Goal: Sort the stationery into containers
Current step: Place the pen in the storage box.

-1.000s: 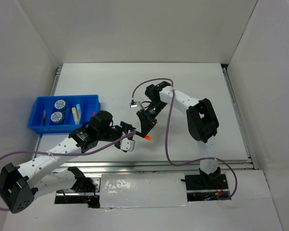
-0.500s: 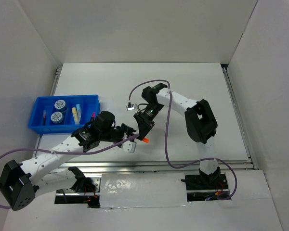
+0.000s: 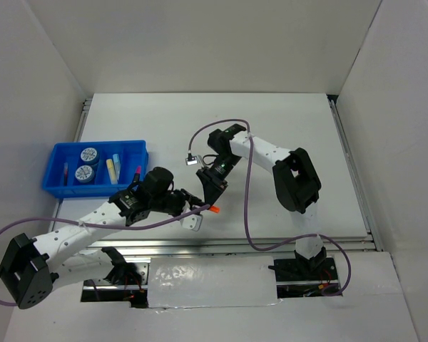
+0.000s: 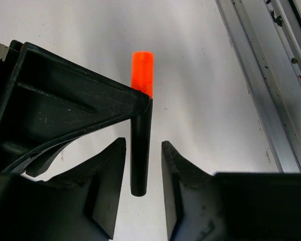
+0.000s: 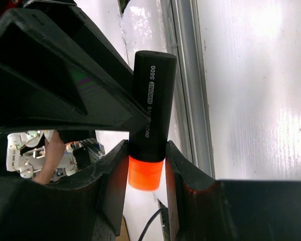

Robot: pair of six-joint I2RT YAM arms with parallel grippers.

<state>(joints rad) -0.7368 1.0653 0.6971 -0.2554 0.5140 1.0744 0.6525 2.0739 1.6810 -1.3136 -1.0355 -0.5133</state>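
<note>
**Marker.** The orange-black marker [image 3: 211,208] is found off the bench [image 3: 285,128], held in the air near the bench's front edge, between the two arms and well apart from the blue tray [image 3: 85,191].

**Right arm.** The right fingers [image 5: 115,175] are closed on the marker. In the right wrist view both are seen pressed against its sides where the black barrel meets the orange cap. The barrel, printed "S600", is seen projecting beyond the fingertips.

**Left arm.** The left fingers [image 4: 113,170] are parted and set on either side of the marker's black end. In the left wrist view a narrow gap is seen on each side of the barrel, so no contact is recorded. The orange cap is seen beyond the right arm's finger, which lies against the barrel.

**Tray.** The tray is placed at the left side of the bench. Two round blue-white rolls [image 3: 90,154] are seen in one compartment, one behind the other. A pale yellow marker [image 3: 110,169] and a light blue marker [image 3: 117,159] are laid side by side in the next compartment to the right. A thin red pen [image 3: 65,173] is seen in the leftmost compartment. A pink marker [image 3: 138,172] is noted at the tray's right end; whether it lies inside the tray cannot be told, as the left arm covers part of it.

**Surroundings.** A metal rail [image 4: 271,100] is seen running along the bench's front edge.
</note>
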